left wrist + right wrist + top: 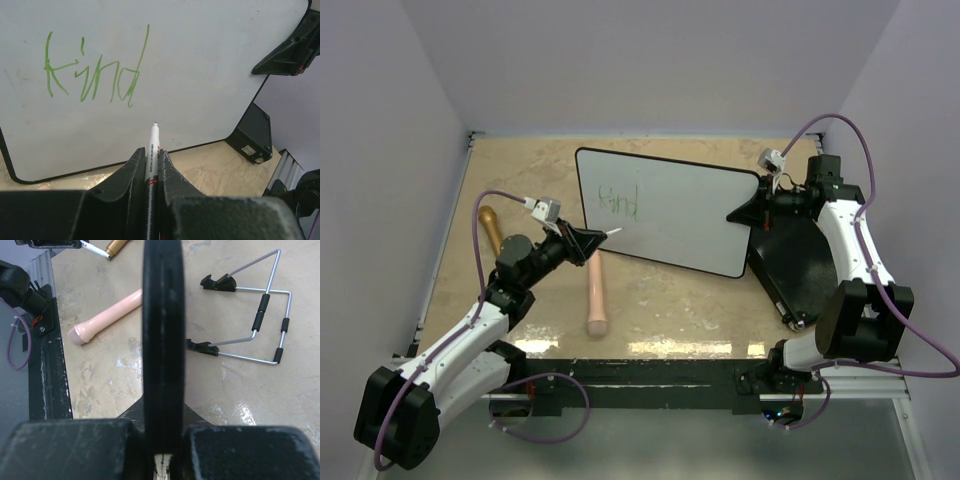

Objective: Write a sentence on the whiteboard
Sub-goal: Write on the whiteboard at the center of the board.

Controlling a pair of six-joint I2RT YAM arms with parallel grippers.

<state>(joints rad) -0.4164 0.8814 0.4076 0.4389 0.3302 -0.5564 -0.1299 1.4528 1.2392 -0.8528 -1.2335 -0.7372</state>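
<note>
The whiteboard [690,215] lies tilted at mid-table, its white face filling the left wrist view [200,75]. Of the sentence [618,202], only the green word "kind" [92,75] shows, at the board's left part. My left gripper [595,240] [151,155] is shut on a white marker [610,234] [153,142]. The marker's tip points at the board just below the word; contact cannot be told. At the board's right edge, my right gripper [745,212] [162,407] is shut on the black rim [162,315], which stands edge-on between its jaws.
A pink cylinder [596,295] [107,316] lies in front of the board. A gold-brown handle [490,228] [117,246] lies at the left. A black flat case [800,260] [252,132] sits to the board's right. A wire stand [260,320] lies on the table beneath the board.
</note>
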